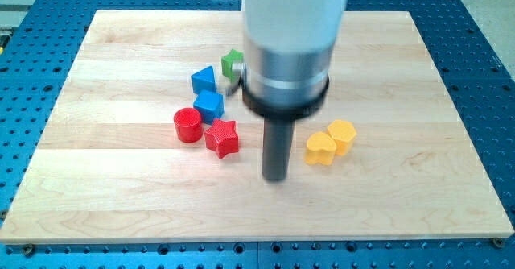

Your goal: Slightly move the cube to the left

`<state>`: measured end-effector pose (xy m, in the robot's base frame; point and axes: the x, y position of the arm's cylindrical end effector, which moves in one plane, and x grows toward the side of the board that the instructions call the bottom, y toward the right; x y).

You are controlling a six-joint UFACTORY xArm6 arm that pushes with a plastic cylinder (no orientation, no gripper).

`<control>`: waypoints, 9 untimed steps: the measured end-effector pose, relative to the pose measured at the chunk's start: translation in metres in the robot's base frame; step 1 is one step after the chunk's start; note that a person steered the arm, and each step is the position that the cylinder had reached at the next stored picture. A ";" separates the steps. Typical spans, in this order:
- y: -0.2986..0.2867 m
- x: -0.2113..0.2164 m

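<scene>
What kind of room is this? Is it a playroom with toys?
More likely a robot lab bench than a playroom. A pale wooden board lies on a blue metal table full of screw holes, and my tip stands between the red star block and the yellow blocks.
</scene>
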<state>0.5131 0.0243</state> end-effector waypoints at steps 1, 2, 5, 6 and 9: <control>-0.001 -0.043; -0.031 -0.043; -0.078 -0.078; -0.054 -0.078; -0.068 -0.085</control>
